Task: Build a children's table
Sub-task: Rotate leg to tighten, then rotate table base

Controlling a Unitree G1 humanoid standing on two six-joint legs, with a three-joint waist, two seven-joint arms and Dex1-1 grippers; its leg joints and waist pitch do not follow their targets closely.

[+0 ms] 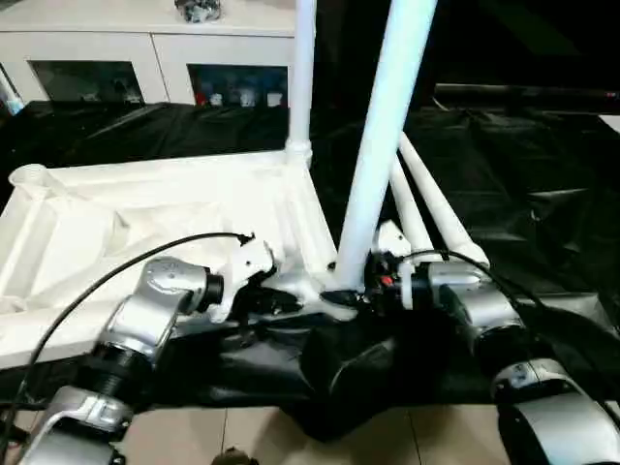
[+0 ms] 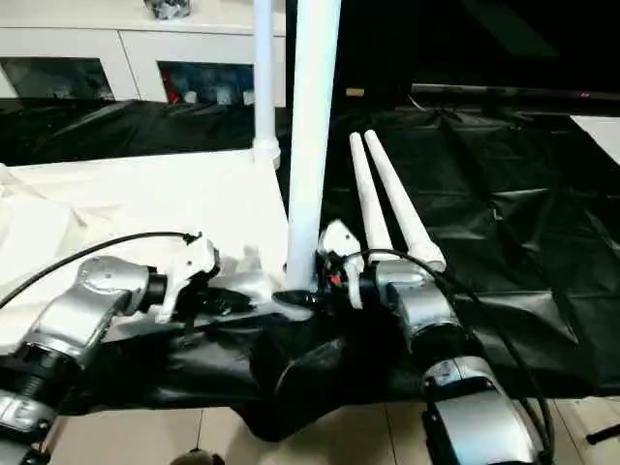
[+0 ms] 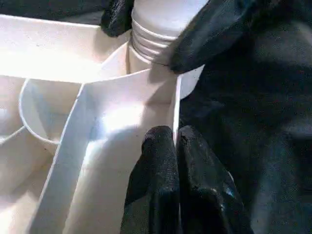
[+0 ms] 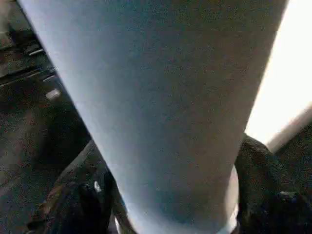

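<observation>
The children's table top (image 1: 145, 208) lies upside down on the black-draped work table, ribs facing up. One white leg (image 1: 303, 77) stands upright in its far right corner. A second leg (image 1: 380, 136) stands in the near right corner socket. My right gripper (image 4: 170, 204) grasps this leg just above the socket, one black finger (image 3: 204, 34) pressed on its threaded base. My left gripper (image 3: 176, 134) is shut on a thin upright rib of the table top (image 3: 122, 122), right beside that socket. Two loose legs (image 1: 431, 208) lie side by side on the cloth to the right.
A white cabinet with glass doors (image 1: 145, 58) stands behind the work table. The black cloth (image 1: 542, 194) stretches out to the right and hangs over the front edge below my grippers. Tiled floor (image 1: 242, 436) shows beneath.
</observation>
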